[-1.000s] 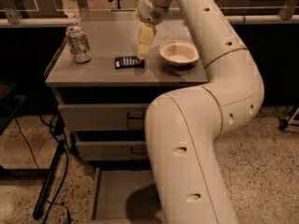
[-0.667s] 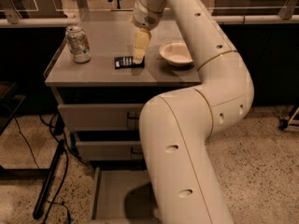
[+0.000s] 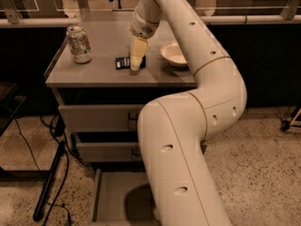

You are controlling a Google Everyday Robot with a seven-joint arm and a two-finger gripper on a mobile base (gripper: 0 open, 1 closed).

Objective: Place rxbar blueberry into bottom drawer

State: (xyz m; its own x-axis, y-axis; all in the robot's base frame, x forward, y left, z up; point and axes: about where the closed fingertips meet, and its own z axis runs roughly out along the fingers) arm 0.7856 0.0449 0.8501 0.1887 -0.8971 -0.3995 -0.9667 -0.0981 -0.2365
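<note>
The rxbar blueberry [image 3: 123,62], a small flat dark bar, lies on the cabinet top [image 3: 99,72], partly covered by the gripper. The gripper [image 3: 135,66], with pale yellow fingers, points down right over the bar's right end, at or near the cabinet top. The bottom drawer [image 3: 113,197] is pulled open at floor level below the two closed drawers; its flat grey inside shows, partly hidden by my arm.
A soda can [image 3: 79,44] stands at the cabinet top's left side. A white bowl [image 3: 175,53] sits to the right of the bar. My big white arm fills the centre and right. Cables and a black stand [image 3: 49,182] lie on the floor to the left.
The gripper has moved left and lower, from beside the bowl down onto the bar's right end. The bar, can and bowl have stayed put.
</note>
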